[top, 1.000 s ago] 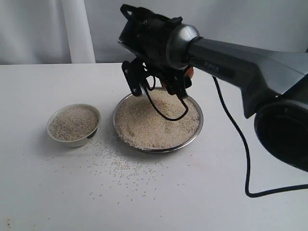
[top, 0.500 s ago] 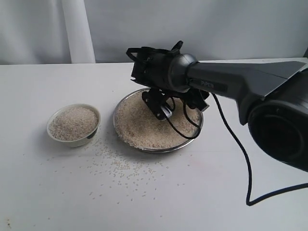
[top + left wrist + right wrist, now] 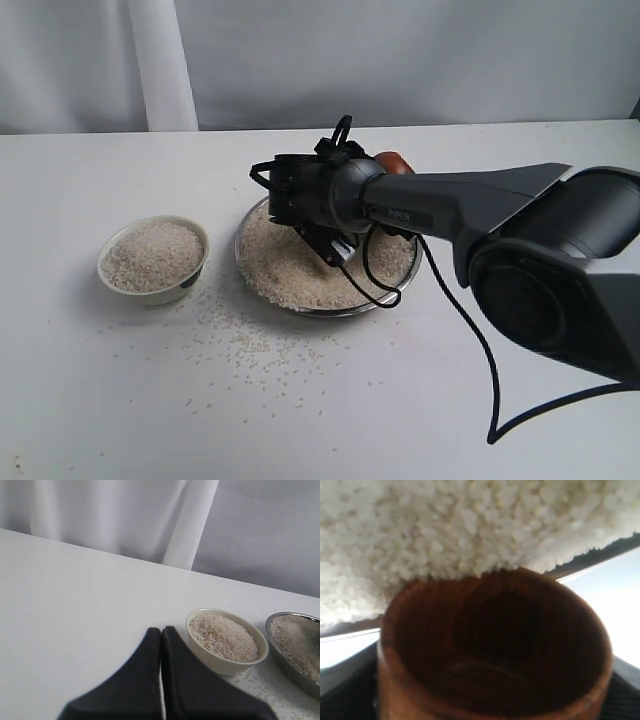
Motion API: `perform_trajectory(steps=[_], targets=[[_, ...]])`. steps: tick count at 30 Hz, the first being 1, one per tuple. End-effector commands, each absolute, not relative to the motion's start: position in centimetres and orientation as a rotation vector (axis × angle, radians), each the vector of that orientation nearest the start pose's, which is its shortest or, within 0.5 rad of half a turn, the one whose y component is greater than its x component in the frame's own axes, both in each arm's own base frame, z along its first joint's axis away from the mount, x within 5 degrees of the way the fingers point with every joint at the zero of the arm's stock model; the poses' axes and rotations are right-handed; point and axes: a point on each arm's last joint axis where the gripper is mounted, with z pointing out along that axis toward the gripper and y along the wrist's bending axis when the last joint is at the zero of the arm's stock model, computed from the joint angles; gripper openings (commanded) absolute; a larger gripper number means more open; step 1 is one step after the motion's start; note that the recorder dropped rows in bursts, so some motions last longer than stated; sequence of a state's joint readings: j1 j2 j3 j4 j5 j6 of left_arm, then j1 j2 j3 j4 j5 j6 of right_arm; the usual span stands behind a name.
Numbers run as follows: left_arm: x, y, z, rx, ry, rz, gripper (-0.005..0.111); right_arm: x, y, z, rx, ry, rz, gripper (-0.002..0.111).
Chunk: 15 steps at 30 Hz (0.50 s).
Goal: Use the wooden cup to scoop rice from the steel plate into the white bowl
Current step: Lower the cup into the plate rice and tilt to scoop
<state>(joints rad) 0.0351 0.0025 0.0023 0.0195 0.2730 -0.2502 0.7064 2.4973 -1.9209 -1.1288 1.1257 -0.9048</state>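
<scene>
Right claw point(image 3: 492, 692), clamped on the empty wooden cup point(image 3: 495, 630), is pressing its rim against rice point(image 3: 470, 525) on the steel plate point(image 3: 400, 287); scooping is starting, likely needing a deeper push.

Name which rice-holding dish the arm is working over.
The wide, shiny round steel plate, where the reddish-brown wooden cup faces the off-white rice; the small cream-white ceramic bowl sits apart.

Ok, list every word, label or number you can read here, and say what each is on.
On the right arm: small pale marking, too blurred to read.
No text on the white bowl, steel plate or wooden cup.
Nothing else legible in any view.
</scene>
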Motion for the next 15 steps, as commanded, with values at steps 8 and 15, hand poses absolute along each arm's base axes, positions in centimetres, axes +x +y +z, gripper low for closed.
perform_trajectory(steps=[8, 15], targets=[[5.5, 0.2, 18.9, -0.237, 1.737, -0.147, 0.0, 41.4, 29.3, 10.3, -2.542, 1.3, -1.372, 0.0], [5.5, 0.2, 18.9, -0.237, 1.737, -0.147, 0.0, 40.6, 30.3, 9.5, -2.558, 1.295, -1.295, 0.0]])
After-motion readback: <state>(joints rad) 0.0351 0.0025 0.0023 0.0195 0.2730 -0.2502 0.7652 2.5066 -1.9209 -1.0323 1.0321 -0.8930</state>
